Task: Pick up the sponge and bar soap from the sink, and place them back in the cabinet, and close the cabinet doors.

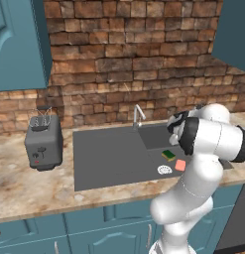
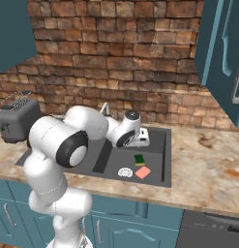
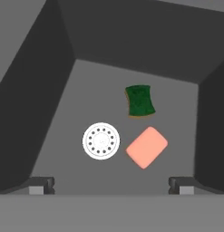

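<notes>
The gripper (image 3: 111, 185) hung wide open and empty above the sink (image 3: 59, 104). On the basin floor, the sponge (image 3: 139, 101) lay near the bar soap (image 3: 147, 147), just beside the drain (image 3: 101, 141).

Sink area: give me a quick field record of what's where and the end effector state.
sink: dark grey basin, recessed in the counter
sponge: green side up, on the basin floor
bar soap: pink, flat on the floor, near the sponge, not touching it
drain: white disc, beside the soap
end effector: open, above the basin, holding nothing
cabinet doors: open; right door swung out
toaster: grey, on the counter beside the sink
</notes>
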Robot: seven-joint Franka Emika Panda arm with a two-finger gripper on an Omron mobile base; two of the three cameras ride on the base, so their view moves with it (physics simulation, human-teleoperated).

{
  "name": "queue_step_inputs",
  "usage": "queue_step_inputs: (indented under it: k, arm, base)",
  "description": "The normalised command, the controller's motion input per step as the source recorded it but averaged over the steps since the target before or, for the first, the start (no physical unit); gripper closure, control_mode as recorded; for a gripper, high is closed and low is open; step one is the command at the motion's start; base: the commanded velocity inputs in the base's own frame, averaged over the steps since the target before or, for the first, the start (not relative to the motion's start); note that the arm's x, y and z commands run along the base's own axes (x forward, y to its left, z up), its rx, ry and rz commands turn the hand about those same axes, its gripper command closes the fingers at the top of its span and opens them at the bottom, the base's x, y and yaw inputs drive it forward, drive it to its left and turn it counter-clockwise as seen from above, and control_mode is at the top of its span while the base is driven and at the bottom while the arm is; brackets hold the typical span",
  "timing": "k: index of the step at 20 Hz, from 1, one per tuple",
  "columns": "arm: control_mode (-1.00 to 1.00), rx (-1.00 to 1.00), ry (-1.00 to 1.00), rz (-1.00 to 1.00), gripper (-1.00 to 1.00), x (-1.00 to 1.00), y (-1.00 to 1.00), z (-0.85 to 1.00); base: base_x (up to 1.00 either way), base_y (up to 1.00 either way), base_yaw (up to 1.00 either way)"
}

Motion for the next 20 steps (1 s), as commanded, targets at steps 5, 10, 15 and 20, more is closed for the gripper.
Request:
queue_step_inputs:
  k: [5, 10, 15, 20]
  arm:
    - [-1.0, 0.0, 0.0, 0.0, -1.0, 0.36, -0.08, -0.4]
    - [-1.0, 0.0, 0.0, 0.0, -1.0, 0.42, -0.13, -0.37]
    - [-1.0, 0.0, 0.0, 0.0, -1.0, 0.42, -0.16, -0.34]
    - [-1.0, 0.0, 0.0, 0.0, -1.0, 0.44, -0.12, -0.36]
  base:
    - [0.0, 0.0, 0.0]
    - [0.0, 0.0, 0.0]
    - [0.0, 0.0, 0.0]
    - [0.0, 0.0, 0.0]
